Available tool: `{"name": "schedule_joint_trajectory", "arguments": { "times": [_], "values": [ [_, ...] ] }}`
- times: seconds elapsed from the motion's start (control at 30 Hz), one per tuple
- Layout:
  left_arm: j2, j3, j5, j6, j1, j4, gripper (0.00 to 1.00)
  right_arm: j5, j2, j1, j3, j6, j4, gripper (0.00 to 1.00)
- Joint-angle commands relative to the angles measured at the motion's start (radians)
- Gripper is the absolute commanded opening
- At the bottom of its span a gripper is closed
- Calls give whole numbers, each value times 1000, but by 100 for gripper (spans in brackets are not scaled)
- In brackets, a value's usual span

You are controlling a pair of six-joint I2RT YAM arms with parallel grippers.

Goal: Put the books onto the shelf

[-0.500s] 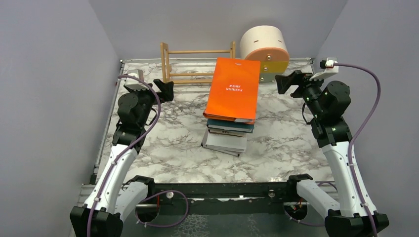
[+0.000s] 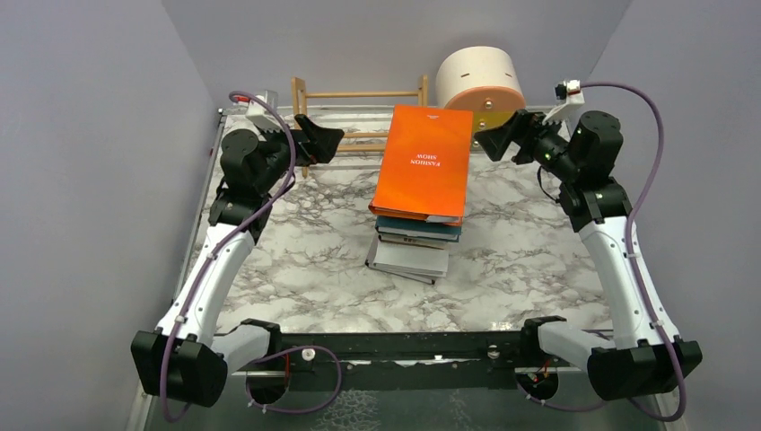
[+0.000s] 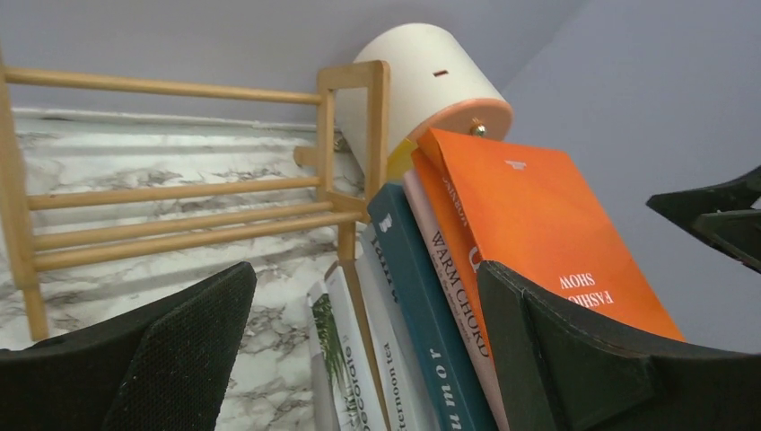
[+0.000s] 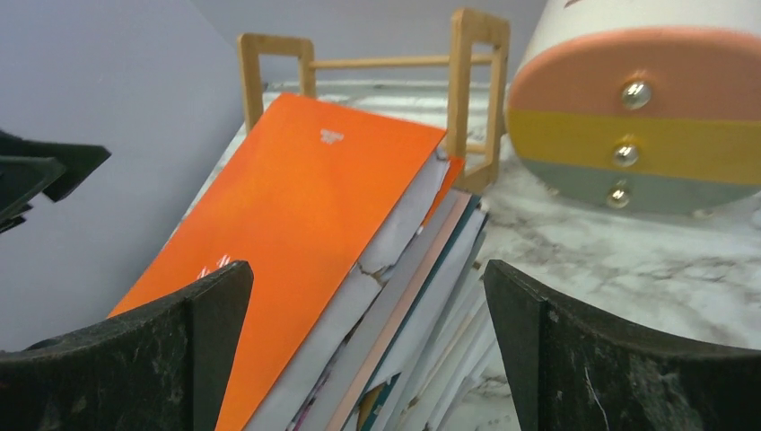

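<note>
The books (image 2: 415, 235) lie in a stack in the middle of the marble table, with the large orange one (image 2: 424, 162) on top. In the left wrist view I see the spines of the orange book (image 3: 538, 224), a pink one (image 3: 449, 269) and a teal one (image 3: 422, 305). The shelf (image 2: 359, 112) stands at the back, just behind the stack. My left gripper (image 2: 328, 142) hangs open to the left of the orange book's far end, holding nothing. At the book's right side my right gripper (image 2: 494, 142) is open too, its jaws facing the stack (image 4: 296, 197).
A round cream drawer unit (image 2: 480, 81) with yellow and orange fronts stands at the back right, close to the shelf's right end (image 4: 471, 90). Grey walls close in the table on three sides.
The left arm has risen and both arms have swung inward, bringing the grippers closer to the far end of the orange book. The books have not moved.
</note>
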Motion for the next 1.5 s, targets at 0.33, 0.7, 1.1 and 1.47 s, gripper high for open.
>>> {"name": "schedule_joint_trajectory", "arguments": {
  "times": [0.33,0.7,1.1,1.47],
  "values": [
    [82,87,71,-36,-206,-75,88,-259,-20,-2,-92,89,-29,94],
    [135,90,55,-25,-301,-77,88,-301,-25,40,-103,105,-23,91],
    [174,110,102,-13,-309,-71,89,-204,26,242,-93,121,21,91],
    [202,136,143,13,-306,-110,89,-163,56,254,-82,110,29,91]
  ]
}}
